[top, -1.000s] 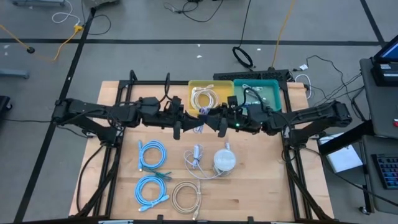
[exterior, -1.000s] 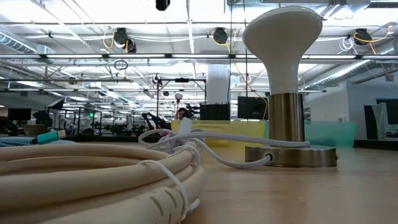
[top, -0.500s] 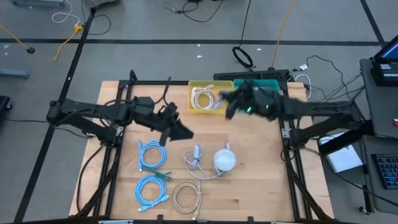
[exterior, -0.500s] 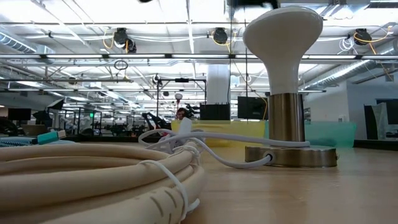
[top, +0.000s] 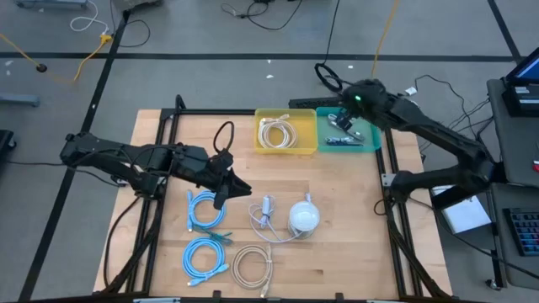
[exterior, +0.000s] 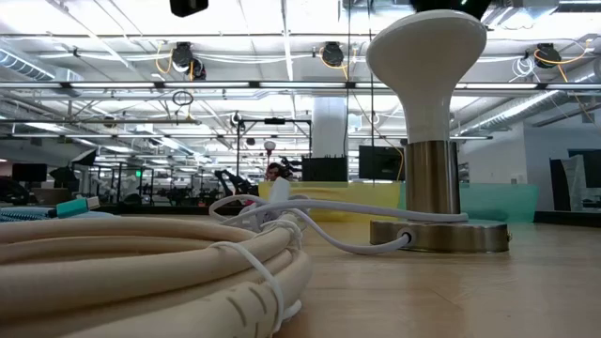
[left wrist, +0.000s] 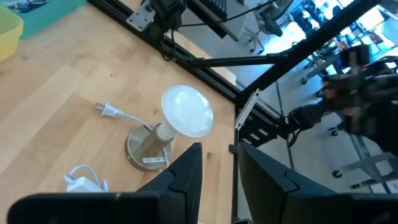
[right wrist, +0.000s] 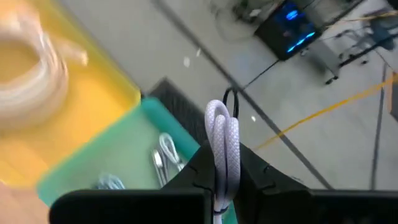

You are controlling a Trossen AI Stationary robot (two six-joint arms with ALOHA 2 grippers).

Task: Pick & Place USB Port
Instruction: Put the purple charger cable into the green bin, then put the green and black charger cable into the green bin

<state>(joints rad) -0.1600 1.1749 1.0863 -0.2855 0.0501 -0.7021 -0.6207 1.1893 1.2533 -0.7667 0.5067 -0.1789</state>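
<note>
My right gripper (top: 342, 120) hangs over the green bin (top: 364, 138) at the far right and is shut on a white USB cable (right wrist: 222, 134). The bin holds a few small cables (right wrist: 165, 158). My left gripper (top: 237, 187) hovers open, with nothing between its fingers (left wrist: 189, 177), above the table between the upper blue cable coil (top: 205, 208) and the white adapter (top: 266, 207). In the left wrist view the lamp (left wrist: 184, 116) stands beyond its fingers. My right gripper pinches the white cable between its two fingers. A doubled loop of the cable (right wrist: 224, 121) sticks out past the fingertips. The cable is lifted clear above the green bin; the rest of it is hidden behind the fingers.
A yellow bin (top: 285, 133) with a cream cable coil stands left of the green one. On the table lie a second blue coil (top: 206, 256), a cream coil (top: 253, 266), the adapter's cord and the white lamp (top: 304, 217). Bare wood lies to the right of the lamp.
Both grippers met over the far middle of the table around the white cable. My right gripper has since swung toward the far right, carrying the cable over the green bin. My left gripper has drawn back toward the near left.
</note>
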